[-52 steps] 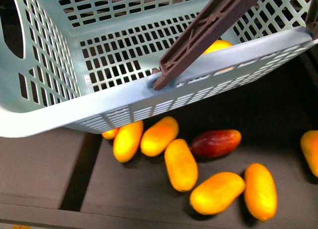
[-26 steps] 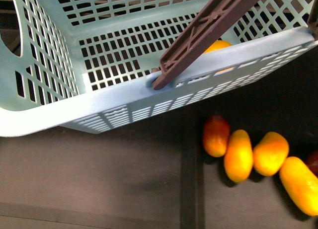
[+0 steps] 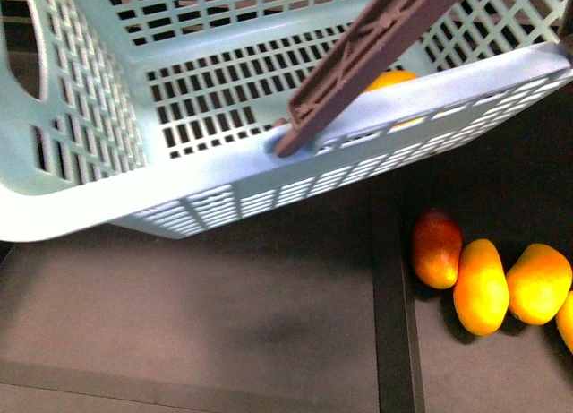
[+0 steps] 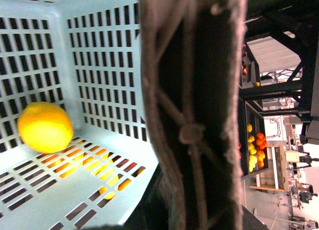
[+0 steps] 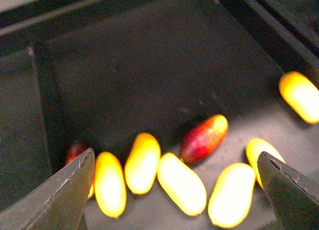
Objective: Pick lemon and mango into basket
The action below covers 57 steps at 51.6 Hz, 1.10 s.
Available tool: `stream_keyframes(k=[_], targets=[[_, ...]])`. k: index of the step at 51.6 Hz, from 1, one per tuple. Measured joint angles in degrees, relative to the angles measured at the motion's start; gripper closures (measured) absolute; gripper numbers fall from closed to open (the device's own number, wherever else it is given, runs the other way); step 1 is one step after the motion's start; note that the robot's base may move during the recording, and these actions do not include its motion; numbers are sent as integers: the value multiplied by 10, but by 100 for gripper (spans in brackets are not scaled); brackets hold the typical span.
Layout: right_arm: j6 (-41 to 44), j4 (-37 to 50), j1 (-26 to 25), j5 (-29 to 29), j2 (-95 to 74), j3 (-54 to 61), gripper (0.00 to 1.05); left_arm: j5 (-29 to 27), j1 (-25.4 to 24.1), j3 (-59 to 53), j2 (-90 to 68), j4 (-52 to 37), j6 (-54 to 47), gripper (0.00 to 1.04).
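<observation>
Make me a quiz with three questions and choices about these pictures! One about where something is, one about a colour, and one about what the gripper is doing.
1. Where is the lemon?
A) on a plate
B) inside the basket
C) in a box

2. What colour is the basket's handle?
A) teal
B) red
C) brown

3. The right gripper is:
A) open
B) shut on a mango
C) shut on the lemon

Answers:
1 B: the lemon lies on the basket's slotted floor.
2 C: the handle is brown against the teal walls.
3 A: its jaws stand wide apart with nothing between them.
</observation>
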<state>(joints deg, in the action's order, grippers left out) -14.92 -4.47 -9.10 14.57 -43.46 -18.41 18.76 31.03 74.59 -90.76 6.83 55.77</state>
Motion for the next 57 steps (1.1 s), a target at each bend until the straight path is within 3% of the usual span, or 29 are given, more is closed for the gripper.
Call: stream_keyframes(k=[3,9,20,28,40,57], targets=[[-4,18,-72,-67,-49,-27,9,1,1,0,0,0,0,100],[11,84,-151,-144,-150,-67,9,7,4,0,0,0,0,100],[25,179,-187,-139,-348,-97,9,0,3,0,0,0,1,100],[-9,214,-173,-135,-469,-108,9,-8,1,0,0,0,-2,100],[-51,273,-97,-130,-624,-129,9,2,1,0,0,0,0,100],[-113,294,-13,-133,-772,-194,9,1,1,0,0,0,0,100]])
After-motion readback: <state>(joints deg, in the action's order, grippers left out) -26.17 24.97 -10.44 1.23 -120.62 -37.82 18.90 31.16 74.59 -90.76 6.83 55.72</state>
